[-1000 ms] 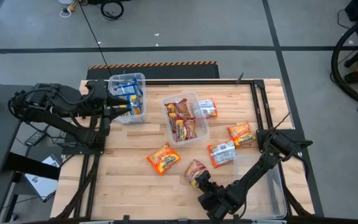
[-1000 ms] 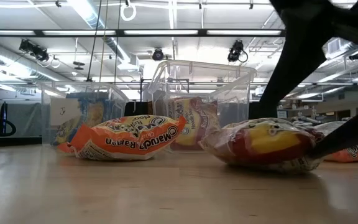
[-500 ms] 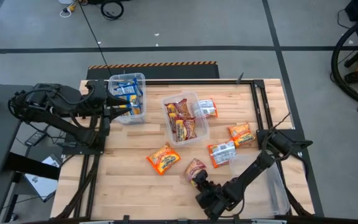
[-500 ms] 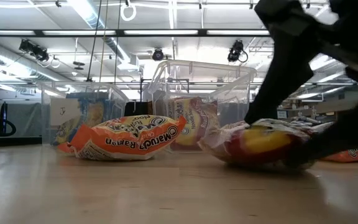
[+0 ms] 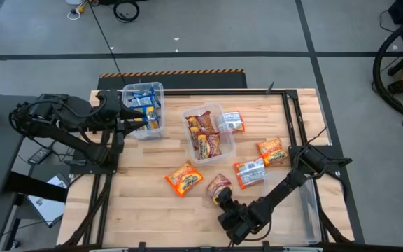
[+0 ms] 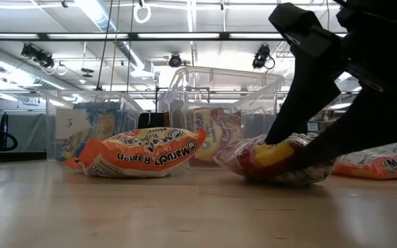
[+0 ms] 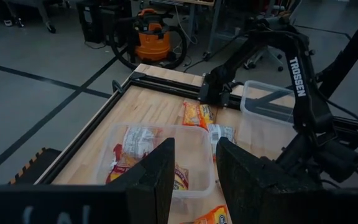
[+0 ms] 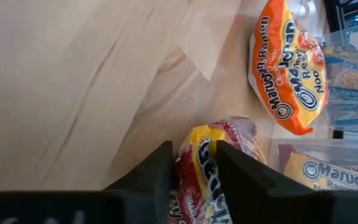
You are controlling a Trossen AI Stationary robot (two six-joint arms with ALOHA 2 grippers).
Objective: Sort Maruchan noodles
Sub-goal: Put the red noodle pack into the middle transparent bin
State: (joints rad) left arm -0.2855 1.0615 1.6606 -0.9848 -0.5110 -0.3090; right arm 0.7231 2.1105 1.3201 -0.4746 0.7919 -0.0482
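A dark red-and-yellow noodle packet [image 5: 220,186] lies near the table's near edge, and my right gripper [image 5: 224,202] is shut on it. The low view shows it [image 6: 274,157] between the dark fingers. Two orange packets [image 5: 183,178] [image 5: 272,151] and two paler ones [image 5: 250,172] [image 5: 234,121] lie flat on the wood. The middle bin [image 5: 208,133] holds dark red packets and the left bin [image 5: 144,108] holds blue ones. My left gripper [image 7: 196,177] waits beside the left bin, slightly open and holding nothing. My right gripper pinches the dark red-and-yellow packet by its near end [image 8: 194,167] between the two fingers [image 6: 291,120]. They come slanting down from the table's near side. The packet is bunched up between them, and its underside rests on the table.
A third clear bin [image 5: 312,210] sits at the table's right near corner under the right arm. An orange packet [image 6: 140,153] lies just left of the held one. Bare wood stretches along the near left part of the table.
My right gripper has moved toward the table's far edge and onto the dark red packet, and its fingers now flank the packet's near end. The packet has been shoved slightly toward the far edge and has bunched up shorter.
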